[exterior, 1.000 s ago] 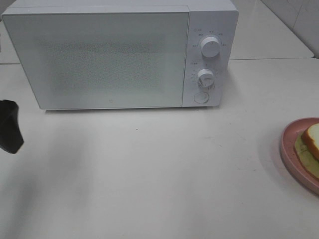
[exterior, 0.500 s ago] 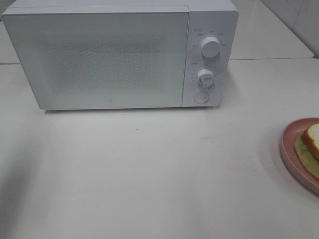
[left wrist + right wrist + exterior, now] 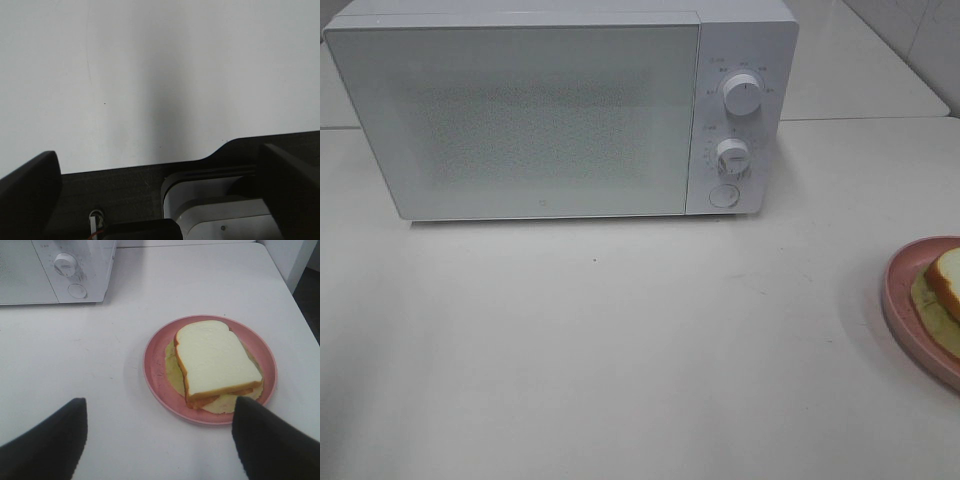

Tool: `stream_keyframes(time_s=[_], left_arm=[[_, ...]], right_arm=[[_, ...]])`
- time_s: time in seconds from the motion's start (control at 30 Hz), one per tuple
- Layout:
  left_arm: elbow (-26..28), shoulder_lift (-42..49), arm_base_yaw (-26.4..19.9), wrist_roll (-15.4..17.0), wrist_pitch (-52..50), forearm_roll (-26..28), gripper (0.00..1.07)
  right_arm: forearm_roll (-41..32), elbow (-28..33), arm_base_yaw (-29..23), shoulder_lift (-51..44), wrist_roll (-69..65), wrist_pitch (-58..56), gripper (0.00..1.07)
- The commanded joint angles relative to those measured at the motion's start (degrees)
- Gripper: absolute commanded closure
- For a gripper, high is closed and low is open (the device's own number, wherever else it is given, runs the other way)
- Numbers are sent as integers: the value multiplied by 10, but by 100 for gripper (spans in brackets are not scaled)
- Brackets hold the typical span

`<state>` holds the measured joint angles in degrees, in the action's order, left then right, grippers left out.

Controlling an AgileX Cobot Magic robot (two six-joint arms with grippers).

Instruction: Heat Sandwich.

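The sandwich [image 3: 215,360], white bread with an orange-tan crust over a yellow-green layer, lies on a pink round plate [image 3: 155,370]. In the high view the sandwich [image 3: 945,285] and plate [image 3: 900,300] are cut off by the right edge. My right gripper [image 3: 159,405] hovers open just short of the plate, with nothing between its dark fingers [image 3: 55,440]. Over bare table my left gripper [image 3: 157,155] stands wide open and holds nothing. Neither gripper shows in the high view. The white microwave [image 3: 540,110] stands at the back with its door closed.
The microwave's panel carries two knobs [image 3: 742,95] [image 3: 731,155] and a round button [image 3: 723,195]. The microwave [image 3: 55,270] also shows in the right wrist view. White tabletop [image 3: 620,340] spreads in front of it. The table's right edge [image 3: 300,300] lies near the plate.
The left gripper's dark finger, at the left edge of the high view a second ago, has withdrawn out of that view. Nothing else has moved.
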<state>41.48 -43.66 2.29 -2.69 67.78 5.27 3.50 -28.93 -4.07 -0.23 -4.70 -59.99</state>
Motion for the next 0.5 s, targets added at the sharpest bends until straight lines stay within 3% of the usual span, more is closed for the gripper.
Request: stream_keyframes(time_s=[0.03,0.23,0.5], left_arm=[[-21,48,-1,3,-2,2,5],[-70,151,-1,2,-15,2,5],[-112,217,-1,2,-49,2,5]], right_arm=[[3,1,4,-15,2,5,31],[3,1,4,-15,1,5,31],[3,1,4,-15,1,5,31]])
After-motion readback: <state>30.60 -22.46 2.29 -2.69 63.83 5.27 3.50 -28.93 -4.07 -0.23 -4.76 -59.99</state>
